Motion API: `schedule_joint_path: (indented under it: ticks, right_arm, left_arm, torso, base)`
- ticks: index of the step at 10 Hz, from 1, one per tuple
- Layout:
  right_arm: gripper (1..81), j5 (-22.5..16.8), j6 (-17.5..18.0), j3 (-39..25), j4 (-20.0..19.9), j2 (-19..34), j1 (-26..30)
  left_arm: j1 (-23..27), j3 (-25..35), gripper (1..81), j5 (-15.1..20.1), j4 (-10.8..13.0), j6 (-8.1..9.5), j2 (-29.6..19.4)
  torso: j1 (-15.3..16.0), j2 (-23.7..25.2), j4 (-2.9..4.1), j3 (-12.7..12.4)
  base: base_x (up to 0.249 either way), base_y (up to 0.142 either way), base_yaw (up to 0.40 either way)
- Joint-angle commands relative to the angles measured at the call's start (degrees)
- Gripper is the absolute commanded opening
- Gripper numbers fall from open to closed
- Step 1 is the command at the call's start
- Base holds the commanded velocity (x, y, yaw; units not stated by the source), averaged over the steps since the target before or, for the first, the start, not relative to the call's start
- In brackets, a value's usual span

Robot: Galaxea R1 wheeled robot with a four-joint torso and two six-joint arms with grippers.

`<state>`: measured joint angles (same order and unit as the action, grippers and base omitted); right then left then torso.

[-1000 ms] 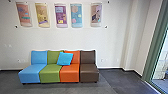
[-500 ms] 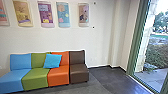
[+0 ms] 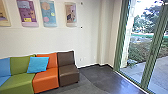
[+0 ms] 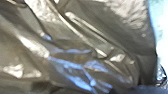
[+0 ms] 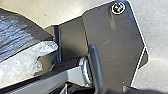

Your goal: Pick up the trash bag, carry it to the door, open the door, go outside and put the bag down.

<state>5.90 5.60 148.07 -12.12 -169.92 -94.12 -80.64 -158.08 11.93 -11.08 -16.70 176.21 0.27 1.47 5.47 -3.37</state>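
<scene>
1. Left tool: how far it is open, and what it has hold of, I cannot tell; the same goes for the right tool.
2. Close in front of the left wrist camera hangs the trash bag point(image 4: 82, 45), dark, shiny and deeply creased, with bluish glints along some folds.
3. Seen from the right wrist, dark wrinkled plastic point(image 5: 15, 32) lies beside paler, translucent plastic point(image 5: 22, 60), near the robot's own dark plate point(image 5: 112, 40); whether this is the same bag, I cannot tell.
4. From the head camera comes the room itself: a row of armless modular seats against a white wall point(image 3: 88, 37), in light blue point(image 3: 3, 68), green point(image 3: 21, 77), orange point(image 3: 46, 77) and brown point(image 3: 67, 71).
5. Across the green and orange backrests leans a bright blue cushion point(image 3: 37, 65).
6. Posters point(image 3: 27, 12) hang above the seats, the leftmost cut off by the picture's edge.
7. On the robot's right stands green-framed glazing point(image 3: 151, 50), with dark grey floor point(image 3: 95, 75) inside it.
8. Through the glass, the head view also gives pale paving point(image 3: 136, 72), low shrubs point(image 3: 138, 51) and a tree point(image 3: 147, 22).
</scene>
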Motion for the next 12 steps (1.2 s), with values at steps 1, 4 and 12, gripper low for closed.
schedule_joint_path:
  ticks: [1, 4, 12]
  right_arm:
    - [81.1, -3.4, -0.1, -0.3, 0.3, 0.0, 2.7]
    - [81.1, -3.4, -0.1, -0.3, 0.3, 0.0, 2.6]
    - [81.1, -3.4, -0.1, -0.3, 0.3, -0.3, 2.6]
  left_arm:
    - [4.4, 0.1, 1.0, 3.3, 0.2, -0.53, 0.3]
    - [4.4, 0.1, 1.0, 3.3, 0.2, -0.53, 0.4]
    - [4.3, 0.1, 1.0, 3.2, 0.2, -0.53, 0.0]
  torso:
    - [0.0, 0.0, 0.00, 0.0]
    - [0.0, 0.0, 0.00, 0.0]
    - [0.0, 0.0, 0.00, 0.0]
  base:
    - [0.000, 0.000, -0.365]
    - [0.000, 0.000, -0.375]
    - [0.000, 0.000, -0.378]
